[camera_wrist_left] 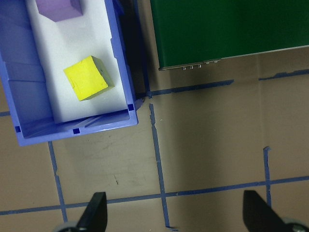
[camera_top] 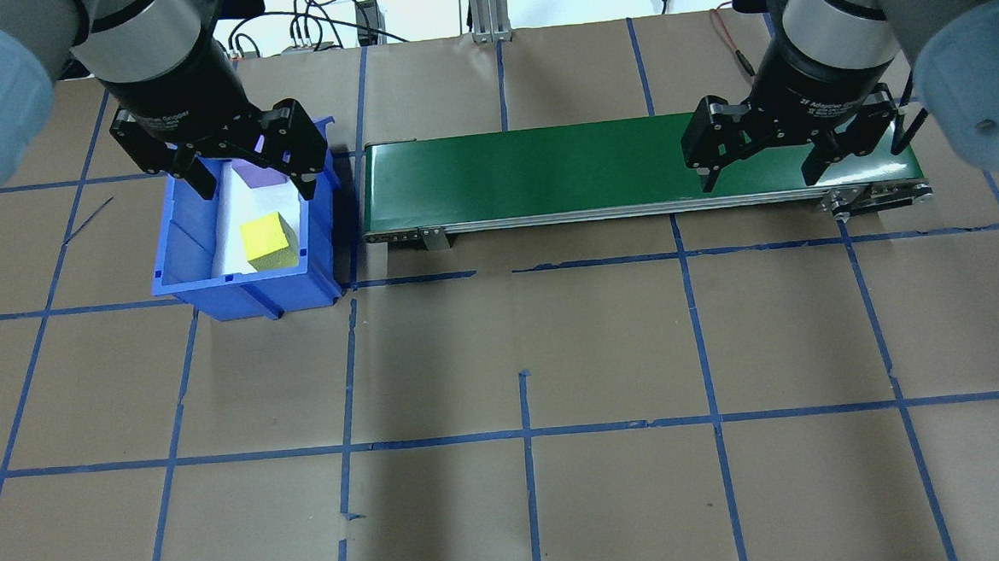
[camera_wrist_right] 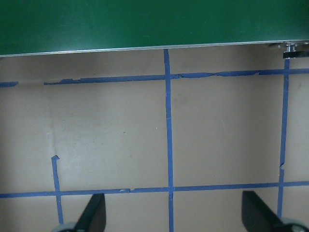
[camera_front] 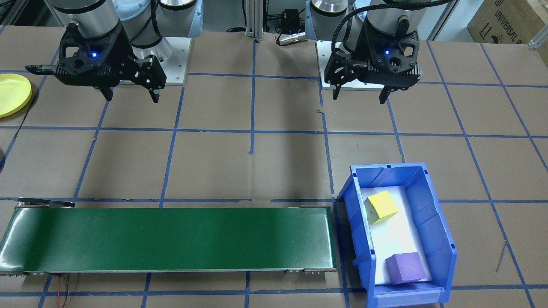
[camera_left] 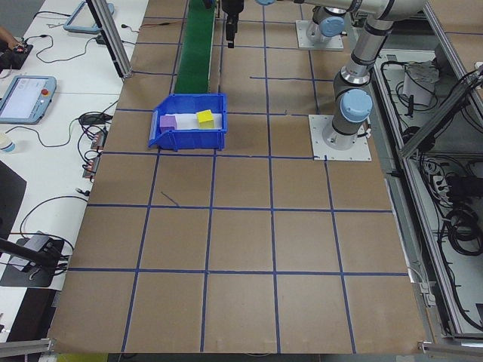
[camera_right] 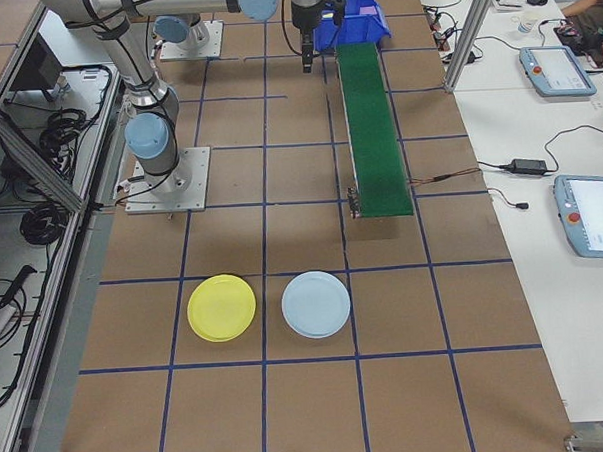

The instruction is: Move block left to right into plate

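Note:
A yellow block (camera_front: 381,206) and a purple block (camera_front: 405,267) lie in the blue bin (camera_front: 437,214) on my left side. My left gripper (camera_front: 361,96) hangs open and empty, high above the table on the robot's side of the bin. In the left wrist view, the yellow block (camera_wrist_left: 87,77) sits up and to the left of the gripper's fingers (camera_wrist_left: 96,212). Just as high, my right gripper (camera_front: 130,96) is open and empty near the belt's right end. The yellow plate (camera_front: 13,94) lies at the table's far right end; the right side view shows the plate (camera_right: 221,308) empty.
A green conveyor belt (camera_front: 171,239) runs from the bin toward my right, with nothing on it. A pale blue plate (camera_right: 316,303) lies beside the yellow one. Blue tape lines grid the brown table. Tablets and cables sit on the side bench.

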Controlling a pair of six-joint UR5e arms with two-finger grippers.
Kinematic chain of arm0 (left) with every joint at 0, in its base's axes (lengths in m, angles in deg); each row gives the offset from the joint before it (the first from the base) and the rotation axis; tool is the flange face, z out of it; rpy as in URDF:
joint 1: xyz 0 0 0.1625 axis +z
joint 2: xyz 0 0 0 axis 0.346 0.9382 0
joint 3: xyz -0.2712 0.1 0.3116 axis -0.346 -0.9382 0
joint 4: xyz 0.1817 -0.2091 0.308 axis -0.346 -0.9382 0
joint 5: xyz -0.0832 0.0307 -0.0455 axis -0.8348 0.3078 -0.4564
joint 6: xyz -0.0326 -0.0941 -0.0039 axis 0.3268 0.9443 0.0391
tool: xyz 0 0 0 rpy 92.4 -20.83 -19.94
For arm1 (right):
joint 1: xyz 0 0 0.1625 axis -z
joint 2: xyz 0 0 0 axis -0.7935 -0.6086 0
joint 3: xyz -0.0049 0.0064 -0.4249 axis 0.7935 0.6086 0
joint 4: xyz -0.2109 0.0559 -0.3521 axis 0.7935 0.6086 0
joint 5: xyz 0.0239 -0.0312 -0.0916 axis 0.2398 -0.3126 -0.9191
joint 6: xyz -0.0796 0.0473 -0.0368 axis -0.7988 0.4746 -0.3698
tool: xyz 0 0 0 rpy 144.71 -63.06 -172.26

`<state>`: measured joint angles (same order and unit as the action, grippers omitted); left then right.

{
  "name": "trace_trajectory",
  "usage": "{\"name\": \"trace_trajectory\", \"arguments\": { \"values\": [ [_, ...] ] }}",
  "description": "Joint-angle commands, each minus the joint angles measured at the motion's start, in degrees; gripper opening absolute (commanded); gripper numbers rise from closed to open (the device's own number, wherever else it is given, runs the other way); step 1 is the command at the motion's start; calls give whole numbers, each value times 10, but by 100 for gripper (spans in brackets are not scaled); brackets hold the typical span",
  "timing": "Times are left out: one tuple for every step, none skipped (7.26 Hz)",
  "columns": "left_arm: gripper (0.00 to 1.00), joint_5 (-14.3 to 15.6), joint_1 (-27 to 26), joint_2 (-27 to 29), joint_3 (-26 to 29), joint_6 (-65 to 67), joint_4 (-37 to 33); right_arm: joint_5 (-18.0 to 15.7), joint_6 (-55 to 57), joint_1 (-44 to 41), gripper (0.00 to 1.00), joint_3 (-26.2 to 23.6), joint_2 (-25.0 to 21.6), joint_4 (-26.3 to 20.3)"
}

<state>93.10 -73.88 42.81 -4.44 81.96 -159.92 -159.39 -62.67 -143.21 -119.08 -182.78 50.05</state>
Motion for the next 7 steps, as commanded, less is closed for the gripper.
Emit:
{"name": "trace_trajectory", "arguments": {
  "values": [
    [100, 1, 0, -2, -2, 0, -1, 0, 0, 0, 100, -1, 0, 0],
    [100, 4, 5, -2, -2, -4, -1, 0, 0, 0, 100, -1, 0, 0],
    [100, 2, 10, -2, -2, -8, 0, 0, 0, 0, 100, -1, 0, 0],
    [100, -4, 48, 1, -3, -20, 20, 0, 0, 0, 100, -2, 0, 0],
    [100, -19, 93, 29, -4, -42, 28, 0, 0, 0, 100, -2, 0, 0],
    [100, -16, 111, 82, 12, -45, 50, 0, 0, 0, 100, -2, 0, 0],
    [100, -14, 114, 142, 16, -45, 136, 0, 0, 0, 100, -2, 0, 0]
  ]
}}
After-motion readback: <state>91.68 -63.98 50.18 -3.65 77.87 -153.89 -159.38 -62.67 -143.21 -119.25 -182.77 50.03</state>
